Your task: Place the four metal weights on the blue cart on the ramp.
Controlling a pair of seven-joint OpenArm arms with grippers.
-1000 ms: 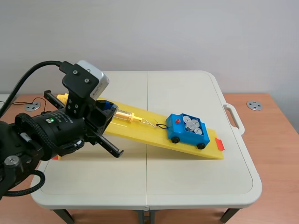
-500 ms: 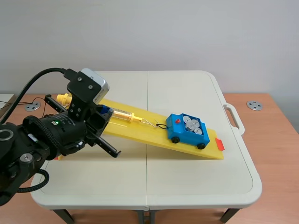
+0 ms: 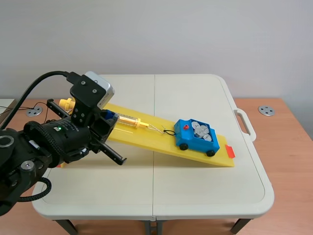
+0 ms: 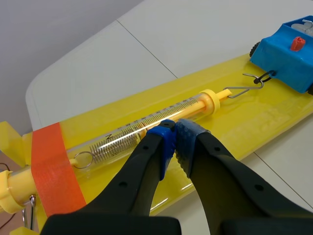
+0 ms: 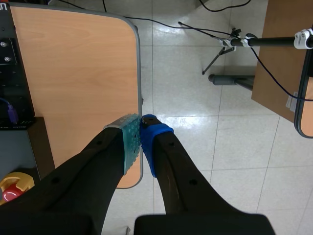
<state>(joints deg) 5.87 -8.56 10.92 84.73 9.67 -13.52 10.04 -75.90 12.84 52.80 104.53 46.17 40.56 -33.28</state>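
See metal weights (image 3: 201, 130) heaped inside the blue cart (image 3: 196, 137), parked near the low end of the yellow ramp (image 3: 146, 137), toward the right edge of the table (image 3: 195, 196); cannot confirm a count of four. Judge loading done or nearly so. Note a wire hook (image 4: 244, 89) joining the cart to a spring scale (image 4: 156, 125) laid along the ramp's high half. Find left gripper (image 4: 174, 134) at the scale's tube, touching or just above, cannot tell; pads pinched together, gripping nothing. Find right gripper (image 5: 141, 132) off the table over floor tiles, likewise closed and empty. To finish cleanly: lift straight up off the scale, avoid brushing tube or hook, avoid nudging the ramp, so preventing any roll or spill.
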